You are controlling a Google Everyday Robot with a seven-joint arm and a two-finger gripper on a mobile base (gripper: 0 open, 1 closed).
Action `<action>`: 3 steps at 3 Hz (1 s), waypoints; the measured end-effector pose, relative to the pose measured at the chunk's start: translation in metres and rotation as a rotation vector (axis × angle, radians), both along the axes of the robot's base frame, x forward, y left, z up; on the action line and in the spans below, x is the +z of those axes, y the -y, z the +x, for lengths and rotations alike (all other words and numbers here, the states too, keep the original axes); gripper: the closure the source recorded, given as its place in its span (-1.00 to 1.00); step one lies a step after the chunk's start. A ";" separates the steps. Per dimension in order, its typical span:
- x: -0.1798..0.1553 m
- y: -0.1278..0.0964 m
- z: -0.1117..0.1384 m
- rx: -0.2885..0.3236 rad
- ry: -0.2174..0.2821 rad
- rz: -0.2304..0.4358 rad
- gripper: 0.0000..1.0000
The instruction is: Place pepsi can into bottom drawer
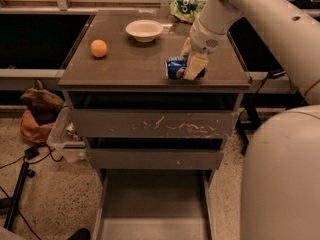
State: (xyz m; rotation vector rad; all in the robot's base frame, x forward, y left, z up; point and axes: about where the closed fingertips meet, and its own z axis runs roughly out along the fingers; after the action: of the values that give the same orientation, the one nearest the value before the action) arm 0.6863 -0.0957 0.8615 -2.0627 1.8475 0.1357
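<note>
the pepsi can (175, 68) lies on its side near the tabletop's (130, 64) front right edge. my jaws sit low right at it, for a side grip; whether they're clenched i cannot tell. the bottom drawer (155, 204) stands open below, ready.

I read this as a robot test lab rather than a home: speckled floor (50, 204), loose cables (20, 156) by a stand leg (15, 201), a scuffed drawer cabinet (150, 69) (front badly scratched). My gripper (189, 66) sits at the pepsi can (175, 68) on the cabinet's top.
</note>
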 end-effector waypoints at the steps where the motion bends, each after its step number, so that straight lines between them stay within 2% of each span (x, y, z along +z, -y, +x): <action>1: 0.010 0.008 -0.051 -0.052 -0.023 0.033 1.00; 2: -0.016 0.004 -0.095 -0.050 -0.122 0.082 1.00; 3: -0.016 0.004 -0.095 -0.050 -0.121 0.083 1.00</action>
State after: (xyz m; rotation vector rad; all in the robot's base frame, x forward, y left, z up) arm 0.5910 -0.0999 0.8455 -1.9908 1.9282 0.3252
